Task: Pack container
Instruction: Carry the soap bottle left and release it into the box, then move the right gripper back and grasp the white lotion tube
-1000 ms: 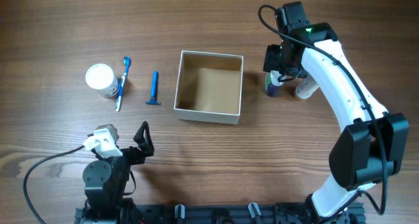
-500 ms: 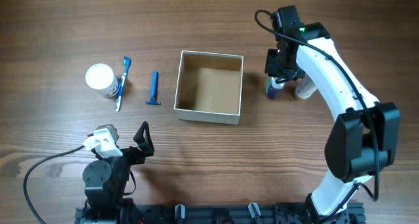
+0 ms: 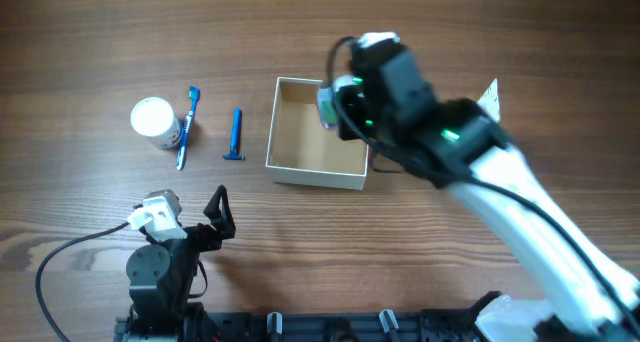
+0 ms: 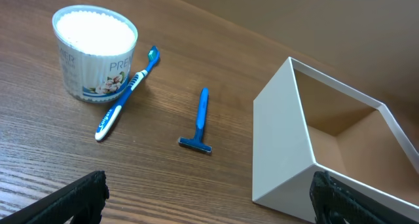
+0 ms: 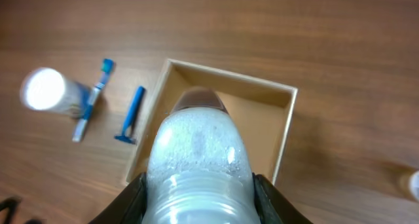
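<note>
The container (image 3: 318,175) is a square white-walled box with a tan inside, standing at the table's middle; nothing shows inside it. It also shows in the left wrist view (image 4: 281,152) and the right wrist view (image 5: 229,80). My right gripper (image 3: 337,108) is shut on a clear plastic bottle (image 5: 196,152) and holds it high above the container's right part. The bottle (image 3: 326,104) is mostly hidden by the arm in the overhead view. My left gripper (image 3: 218,208) is open and empty near the front left, its fingertips at the left wrist view's bottom edge (image 4: 209,201).
Left of the container lie a blue razor (image 3: 236,134) and a blue toothbrush (image 3: 187,128), beside a white tub of cotton swabs (image 3: 155,121). A white item (image 3: 488,97) lies at the right, partly hidden by my right arm.
My right gripper lifted the bottle off the table right of the container and carried it left and up, over the container. The left arm has not moved.
</note>
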Available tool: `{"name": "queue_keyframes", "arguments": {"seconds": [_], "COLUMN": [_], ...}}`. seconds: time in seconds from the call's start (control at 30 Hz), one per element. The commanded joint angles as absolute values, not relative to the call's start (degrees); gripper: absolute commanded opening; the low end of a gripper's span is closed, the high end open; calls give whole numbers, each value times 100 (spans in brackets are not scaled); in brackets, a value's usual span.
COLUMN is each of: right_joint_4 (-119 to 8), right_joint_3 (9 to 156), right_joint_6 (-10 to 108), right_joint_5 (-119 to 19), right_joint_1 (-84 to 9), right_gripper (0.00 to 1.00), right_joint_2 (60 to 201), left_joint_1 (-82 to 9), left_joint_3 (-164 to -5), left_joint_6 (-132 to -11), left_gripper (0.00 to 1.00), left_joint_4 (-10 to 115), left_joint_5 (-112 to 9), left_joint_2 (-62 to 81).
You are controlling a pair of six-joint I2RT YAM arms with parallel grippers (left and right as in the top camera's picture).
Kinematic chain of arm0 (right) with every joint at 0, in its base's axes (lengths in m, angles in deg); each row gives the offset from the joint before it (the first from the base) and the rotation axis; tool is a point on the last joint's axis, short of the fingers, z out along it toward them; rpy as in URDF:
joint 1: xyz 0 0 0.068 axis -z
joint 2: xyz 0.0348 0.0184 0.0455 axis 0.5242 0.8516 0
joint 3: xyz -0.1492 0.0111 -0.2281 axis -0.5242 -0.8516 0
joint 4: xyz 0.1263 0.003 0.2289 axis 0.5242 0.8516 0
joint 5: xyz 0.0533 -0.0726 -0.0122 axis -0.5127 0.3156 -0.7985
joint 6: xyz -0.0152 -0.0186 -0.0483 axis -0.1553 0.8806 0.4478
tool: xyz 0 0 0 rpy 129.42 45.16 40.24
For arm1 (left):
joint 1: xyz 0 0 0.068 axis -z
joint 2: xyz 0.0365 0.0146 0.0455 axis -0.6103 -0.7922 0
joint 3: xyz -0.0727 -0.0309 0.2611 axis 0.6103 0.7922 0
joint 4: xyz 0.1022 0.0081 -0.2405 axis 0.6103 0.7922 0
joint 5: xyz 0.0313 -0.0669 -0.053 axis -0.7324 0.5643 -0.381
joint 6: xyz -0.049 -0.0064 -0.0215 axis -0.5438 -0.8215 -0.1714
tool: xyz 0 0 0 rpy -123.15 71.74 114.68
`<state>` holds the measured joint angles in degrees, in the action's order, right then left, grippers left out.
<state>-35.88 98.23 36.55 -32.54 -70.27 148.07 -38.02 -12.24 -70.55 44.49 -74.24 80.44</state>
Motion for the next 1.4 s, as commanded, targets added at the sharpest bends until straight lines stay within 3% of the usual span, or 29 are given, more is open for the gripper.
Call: {"name": "queue_keyframes", "arguments": {"seconds": [0.0, 0.23, 0.27, 0.3, 0.33, 0.43, 0.63, 0.77, 0.93, 1.03, 1.17, 1.23, 1.3, 1.33, 1.37], "right_joint_4": [-3693, -3981, -4073, -4110, -4115, -3927, -3076, -2676, -2331, -2239, -2388, -2338, -2342, -2349, -2386], "right_joint_3": [9842, 9842, 9842, 9842, 9842, 9873, 9973, 9973, 9836, 9619, 9600, 9600, 9600, 9600, 9602], "right_joint_6": [3242, 3353, 3541, 3576, 3581, 3576, 3631, 4210, 4538, 4571, 4459, 4457, 4462, 4457, 4459], "right_joint_5": [-2799, -2931, -3108, -3175, -3169, -3171, -2797, -2778, -3204, -3167, -2998, -2996, -2994, -2990, -2933], "right_joint_1": [-6918, -6240, -6229, -6233, -6251, -6251, -6004, -5053, -3543, -3462, -3458, -3458, -3458, -3458, -3460], "right_gripper": [26, 28, 43, 49, 60, 77, 93, 94, 89, 86, 66, 66, 47, 17, 4], "right_joint_2": [15828, 16746, 16746, 16746, 16746, 16641, 15148, 13996, 14068, 14569, 15264, 15541, 15694, 15699, 15655], "left_joint_1": [-3837, -3837, -3837, -3837, -3837, -3837, -3837, -3837, -3837, -3837, -3837, -3837, -3837, -3837, -3837], "left_joint_3": [-1215, -1217, -1217, -1215, -1217, -1215, -1217, -1217, -1217, -1217, -1217, -1217, -1217, -1215, -1217], "left_joint_6": [-7022, -7022, -7022, -7022, -7022, -7022, -7022, -7022, -7022, -7022, -7022, -7022, -7022, -7022, -7022], "left_gripper": [100, 100, 100, 100, 100, 100, 100, 100, 100, 100, 100, 100, 100, 100, 100], "left_joint_4": [4436, 4436, 4436, 4436, 4436, 4436, 4436, 4436, 4436, 4436, 4436, 4436, 4436, 4436, 4436], "left_joint_5": [-7356, -7356, -7356, -7356, -7356, -7356, -7356, -7356, -7356, -7356, -7356, -7356, -7356, -7356, -7356], "left_joint_2": [8075, 8075, 8075, 8075, 8075, 8075, 8075, 8075, 8075, 8075, 8075, 8075, 8075, 8075, 8075]}}
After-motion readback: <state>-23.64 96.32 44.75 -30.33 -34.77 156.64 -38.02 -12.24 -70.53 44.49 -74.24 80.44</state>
